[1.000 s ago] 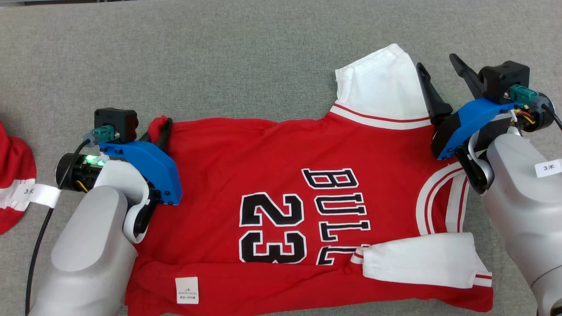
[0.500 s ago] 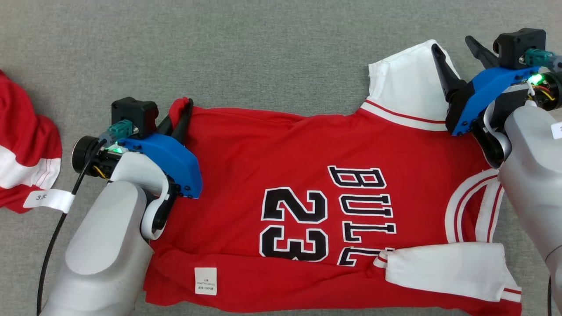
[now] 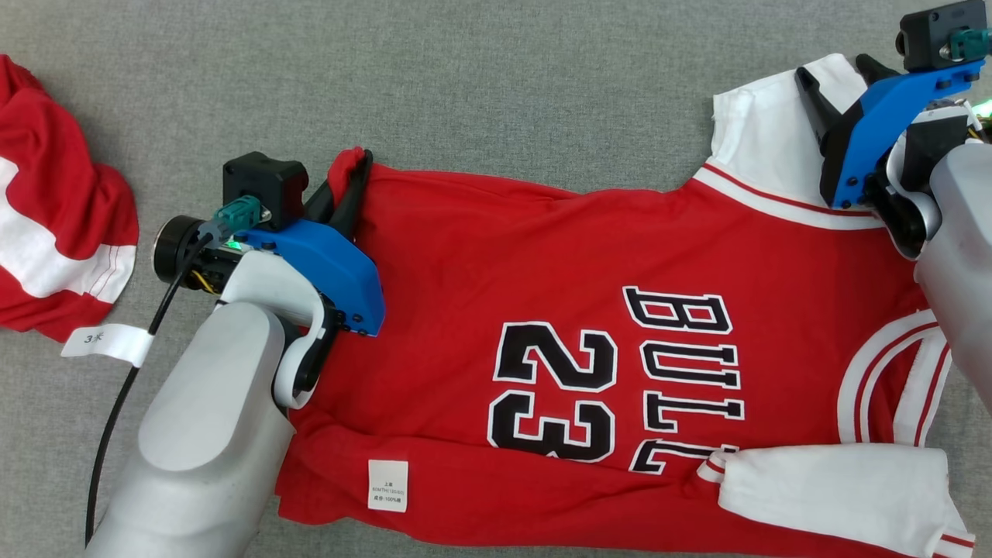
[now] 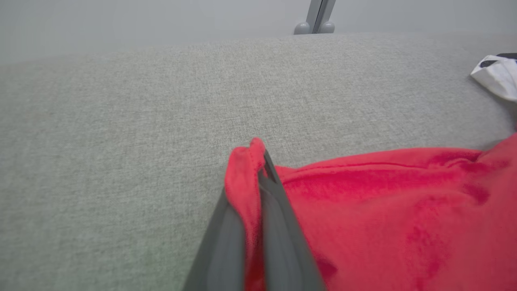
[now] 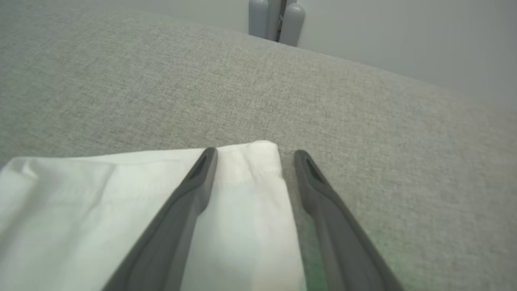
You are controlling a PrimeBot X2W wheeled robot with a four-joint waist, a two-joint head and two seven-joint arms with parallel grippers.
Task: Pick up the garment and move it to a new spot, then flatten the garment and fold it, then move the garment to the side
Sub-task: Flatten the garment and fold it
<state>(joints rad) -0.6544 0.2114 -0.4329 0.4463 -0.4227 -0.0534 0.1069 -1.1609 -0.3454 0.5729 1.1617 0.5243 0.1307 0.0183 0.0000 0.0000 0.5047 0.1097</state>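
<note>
as the jersey point(image 3: 504, 256) lies flat on the counter point(image 3: 465, 77), lengthwise left to right
hem point(image 4: 242, 169) at my left; my left gripper point(image 3: 358, 161) pinches its corner, right gripper point(image 5: 254, 155) spread open astride the white sleeve point(image 5: 101, 194).

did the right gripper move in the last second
Yes. Against the jersey's white sleeve, the right gripper shifted left: its fingers were beside the sleeve's edge, now they straddle it. The head camera moved too.

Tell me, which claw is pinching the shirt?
The left gripper: it is shut on a red corner of the shirt. The right gripper is open, its fingers straddling the edge of the white sleeve.
</note>
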